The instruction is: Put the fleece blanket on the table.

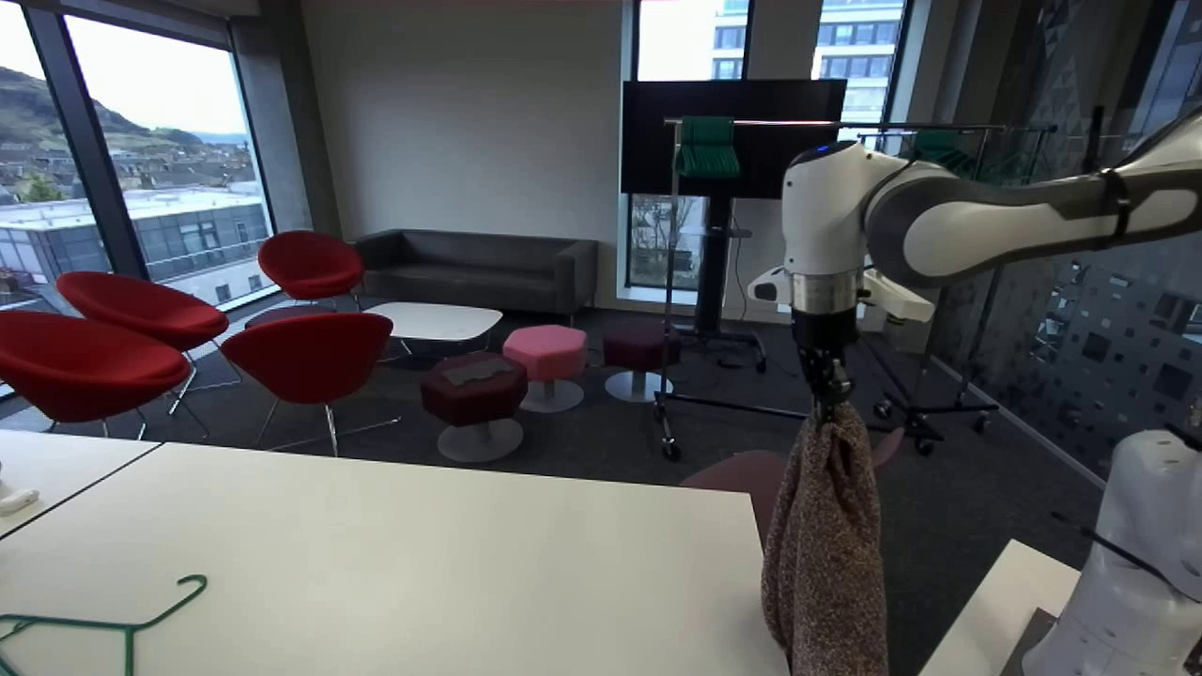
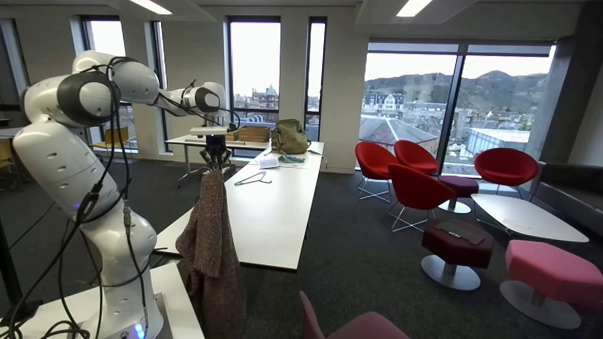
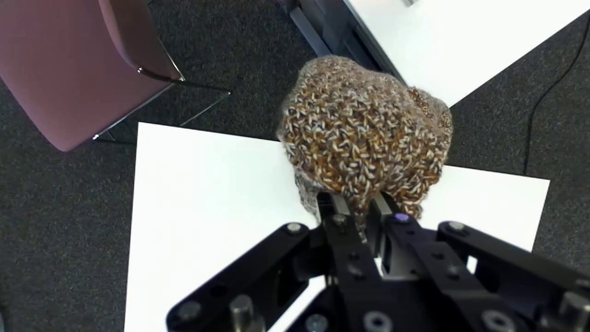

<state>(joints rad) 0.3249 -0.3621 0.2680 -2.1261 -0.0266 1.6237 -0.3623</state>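
Observation:
The blanket [image 1: 831, 554] is a brownish-mauve knit cloth hanging in long folds from my gripper [image 1: 829, 402]. It hangs the same way in an exterior view [image 2: 212, 230], its lower end below the tabletop's level. The gripper [image 2: 215, 165] points down just past the near end of the table [image 2: 275, 221]. In the wrist view the fingers [image 3: 358, 205] are shut on a bunched fold of the blanket [image 3: 362, 129], which covers part of the table's end edge. The gap beside the pale table's end lies under the gripper. Whether the blanket touches the table edge cannot be told.
A green hanger [image 2: 254, 179] lies on the table; a backpack [image 2: 289, 136] and papers [image 2: 268, 163] stand farther along. A mauve chair [image 3: 69, 60] stands beside the table's end. The robot's white stand [image 1: 1009, 591] is across a gap. A clothes rail [image 1: 672, 282] stands behind.

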